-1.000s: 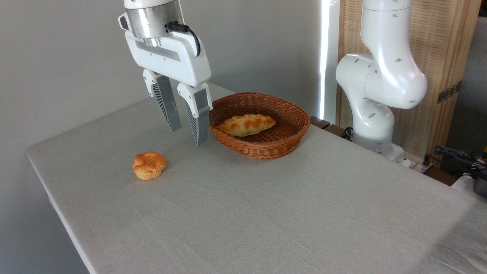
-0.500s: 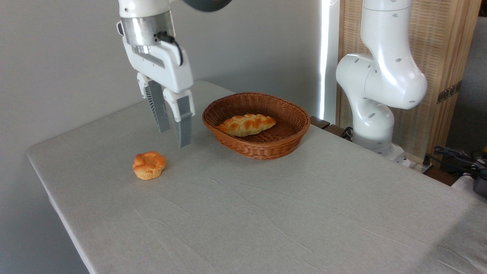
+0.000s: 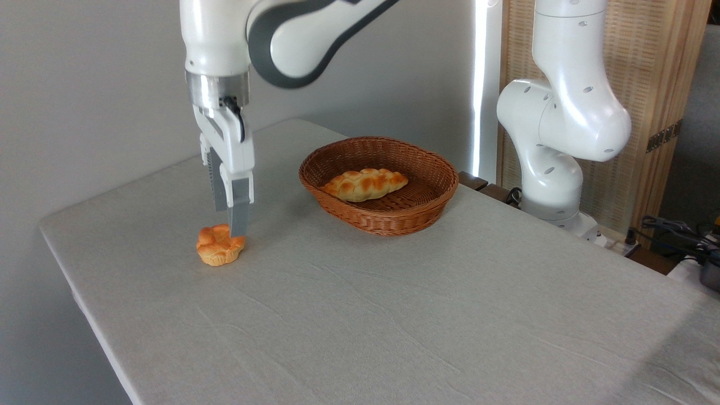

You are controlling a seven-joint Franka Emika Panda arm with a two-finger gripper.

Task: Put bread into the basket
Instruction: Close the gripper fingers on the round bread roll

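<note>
Bread sits upright, round, under gripper that is open.

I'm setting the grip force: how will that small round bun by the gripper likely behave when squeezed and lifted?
The bun looks puffy with a knobby top, so it probably gives under the fingers; a light squeeze seems wise. It is small and likely light. Its flat fluted base sits steady on the table, so it should not roll, though a nudge from the gripper could slide it.

Claw finger hides part of bread.
</note>
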